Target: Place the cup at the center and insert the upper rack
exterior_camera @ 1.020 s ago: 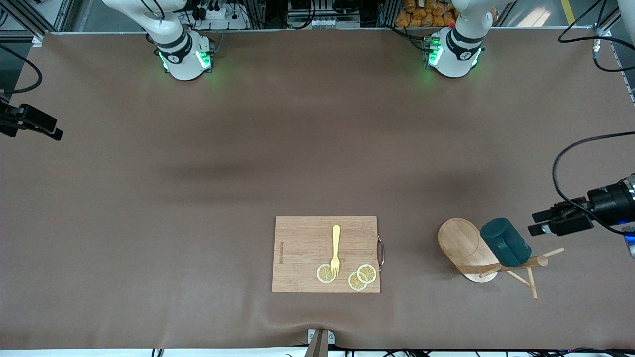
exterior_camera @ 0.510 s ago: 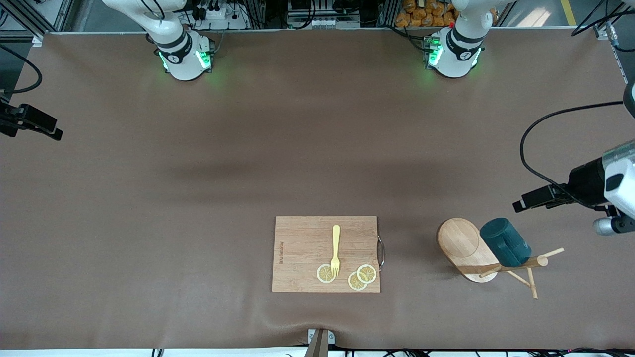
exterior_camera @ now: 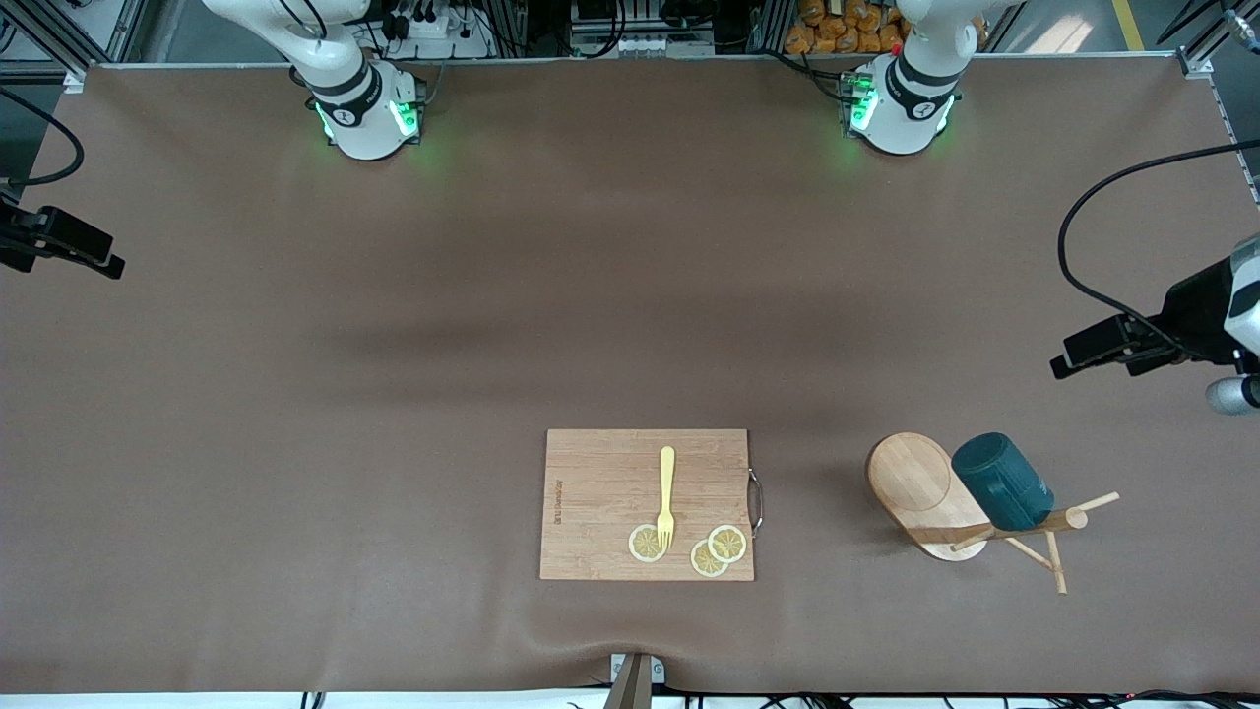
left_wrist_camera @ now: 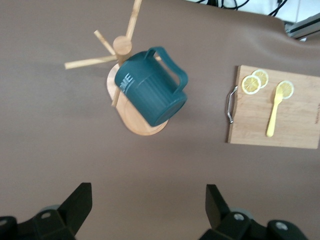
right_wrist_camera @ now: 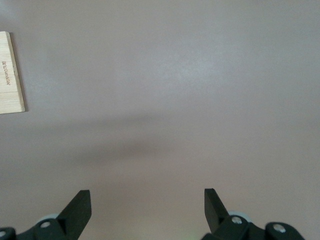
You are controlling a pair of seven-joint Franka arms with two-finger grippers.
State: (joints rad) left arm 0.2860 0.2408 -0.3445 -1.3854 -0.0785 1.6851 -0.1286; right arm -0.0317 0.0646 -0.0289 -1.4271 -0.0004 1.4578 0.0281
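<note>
Left tool [left_wrist_camera: 145, 212] is hovering wide open and empty over the bench [exterior_camera: 492, 325]; right tool [right_wrist_camera: 145, 210] is waiting open. Cup [exterior_camera: 1002, 480] is hanging on the upright upper rack [exterior_camera: 920, 487], toward the left arm's end.

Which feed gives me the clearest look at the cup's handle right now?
The left wrist view: the cup hangs tipped on the mug tree and its loop handle is in plain sight. The front view shows the cup's ribbed side only; the right wrist view misses it.

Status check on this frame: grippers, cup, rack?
Left gripper open above cup; right gripper open, waiting. Cup hangs on upright upper rack. Nothing blocking.
</note>
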